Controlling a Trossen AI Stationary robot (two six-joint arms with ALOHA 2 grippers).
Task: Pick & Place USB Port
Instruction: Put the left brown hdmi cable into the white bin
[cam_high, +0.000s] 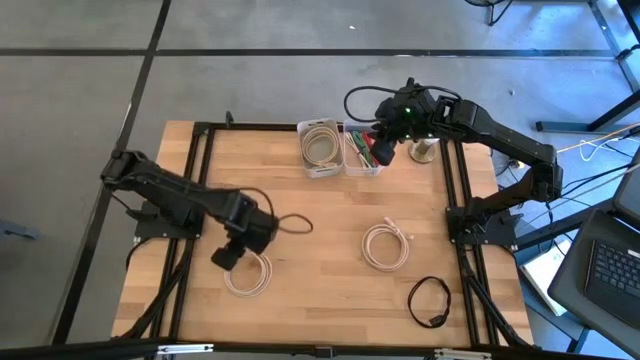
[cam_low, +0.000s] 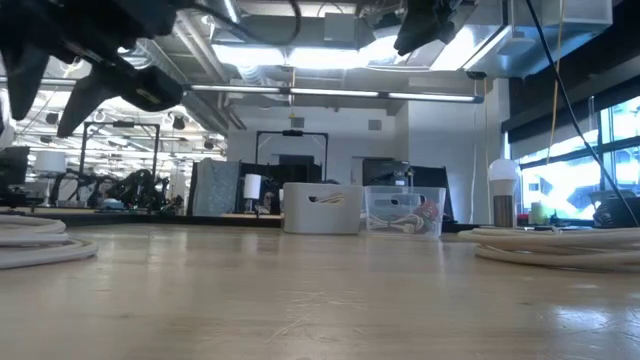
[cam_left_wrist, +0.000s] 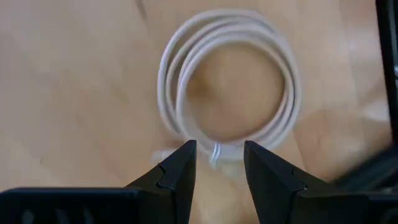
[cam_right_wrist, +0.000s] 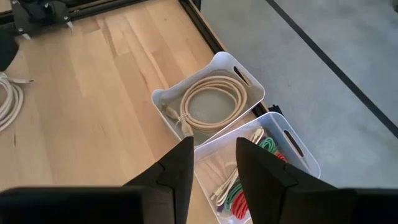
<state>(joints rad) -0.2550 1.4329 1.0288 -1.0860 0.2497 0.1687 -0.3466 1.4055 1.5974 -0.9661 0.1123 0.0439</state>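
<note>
A white coiled USB cable (cam_high: 248, 274) lies flat on the wooden table at the near left; it also shows in the left wrist view (cam_left_wrist: 229, 87). My left gripper (cam_high: 226, 256) hovers above its left side, open and empty (cam_left_wrist: 217, 163). A second white coil (cam_high: 386, 246) lies near the table's middle right. My right gripper (cam_high: 383, 152) is open and empty (cam_right_wrist: 214, 163), above the clear bin (cam_high: 362, 152) at the far edge. A white bin (cam_high: 320, 147) beside it holds a coiled beige cable (cam_right_wrist: 211, 102).
A black coiled cable (cam_high: 429, 300) lies at the near right. The clear bin holds red, green and white cables (cam_right_wrist: 249, 186). A small lamp-like object (cam_high: 424, 150) stands right of the bins. A black frame (cam_high: 200, 180) borders the table's sides.
</note>
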